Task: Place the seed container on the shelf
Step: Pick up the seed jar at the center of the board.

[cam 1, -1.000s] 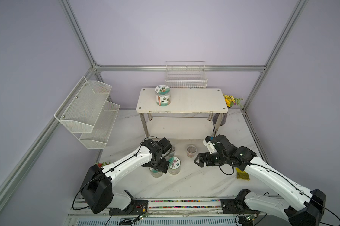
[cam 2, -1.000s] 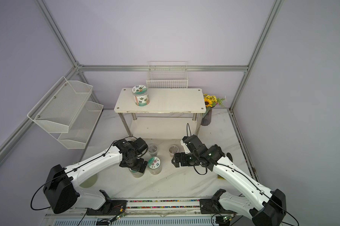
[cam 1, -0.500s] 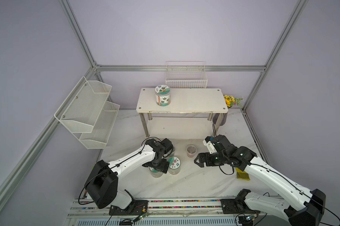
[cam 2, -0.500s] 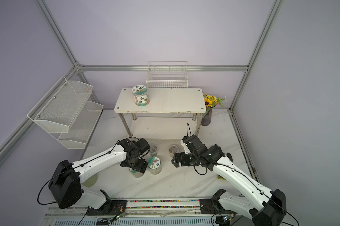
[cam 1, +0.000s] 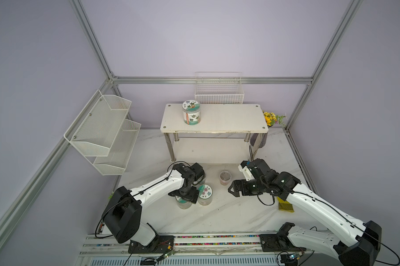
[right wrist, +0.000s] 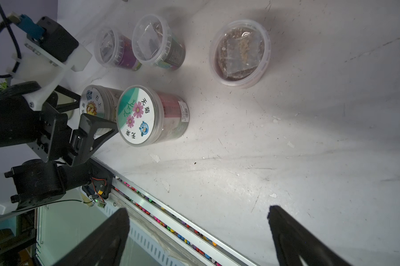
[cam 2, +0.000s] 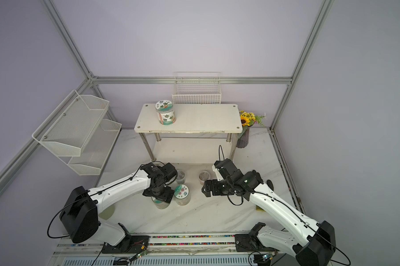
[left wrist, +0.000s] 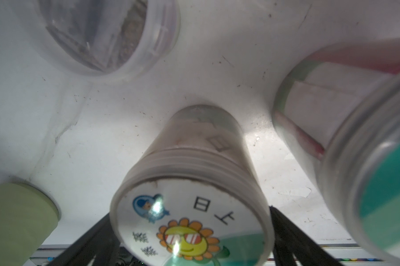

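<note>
A seed container (left wrist: 189, 218) with a sunflower lid stands on the table (cam 1: 229, 214), also seen in the right wrist view (right wrist: 92, 107). My left gripper (left wrist: 189, 214) points down over it in both top views (cam 1: 185, 194) (cam 2: 158, 193). Its black fingers (left wrist: 282, 228) lie against both sides of the lid. The shelf (cam 1: 217, 119) (cam 2: 194, 119) stands at the back, and a similar labelled container (cam 1: 191, 112) is on its top board. My right gripper (cam 1: 232, 191) (right wrist: 198, 210) hangs open and empty to the right of the jars.
A pink-flower-lid container (cam 1: 204, 194) (right wrist: 137, 115) stands beside the held one. A low seed tub (cam 1: 225, 177) and two small clear tubs (right wrist: 116, 49) (right wrist: 157, 43) sit nearby. The mesh wall rack (cam 1: 102, 131), wire basket (cam 1: 219, 94) and sunflower vase (cam 2: 245, 129) border the table.
My left gripper's jaws have narrowed onto the sunflower-lid container, and the left arm has shifted a little. The right arm has not moved.
</note>
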Controlling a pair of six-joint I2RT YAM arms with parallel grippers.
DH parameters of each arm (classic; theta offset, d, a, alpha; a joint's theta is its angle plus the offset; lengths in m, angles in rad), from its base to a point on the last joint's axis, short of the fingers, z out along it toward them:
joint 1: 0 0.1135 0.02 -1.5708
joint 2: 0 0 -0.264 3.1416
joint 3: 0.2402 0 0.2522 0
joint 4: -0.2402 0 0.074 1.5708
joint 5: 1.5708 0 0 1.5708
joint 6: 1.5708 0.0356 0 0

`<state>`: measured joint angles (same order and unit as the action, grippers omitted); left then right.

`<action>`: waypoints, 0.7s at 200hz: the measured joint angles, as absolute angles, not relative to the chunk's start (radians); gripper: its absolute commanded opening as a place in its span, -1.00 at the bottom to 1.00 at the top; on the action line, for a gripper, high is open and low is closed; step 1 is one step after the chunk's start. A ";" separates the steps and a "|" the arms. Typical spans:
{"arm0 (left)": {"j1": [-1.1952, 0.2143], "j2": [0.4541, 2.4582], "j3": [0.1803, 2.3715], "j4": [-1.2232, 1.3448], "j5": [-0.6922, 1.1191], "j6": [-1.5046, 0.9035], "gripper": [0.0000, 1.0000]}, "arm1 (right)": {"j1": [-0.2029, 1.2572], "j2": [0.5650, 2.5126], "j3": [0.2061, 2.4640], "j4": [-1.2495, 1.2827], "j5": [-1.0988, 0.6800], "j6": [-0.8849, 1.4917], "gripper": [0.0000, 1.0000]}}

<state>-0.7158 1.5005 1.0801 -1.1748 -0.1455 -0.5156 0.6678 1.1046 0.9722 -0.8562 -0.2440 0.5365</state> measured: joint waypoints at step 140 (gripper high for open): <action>-0.700 1.502 1.041 -1.134 -0.122 -0.514 0.69 | 0.668 1.111 0.973 -0.856 -0.244 0.537 0.95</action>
<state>-0.7002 1.5021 1.0409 -1.1336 -0.1223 -0.5140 0.6678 1.1110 0.9726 -0.8562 -0.2440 0.5369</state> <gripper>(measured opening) 0.882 0.972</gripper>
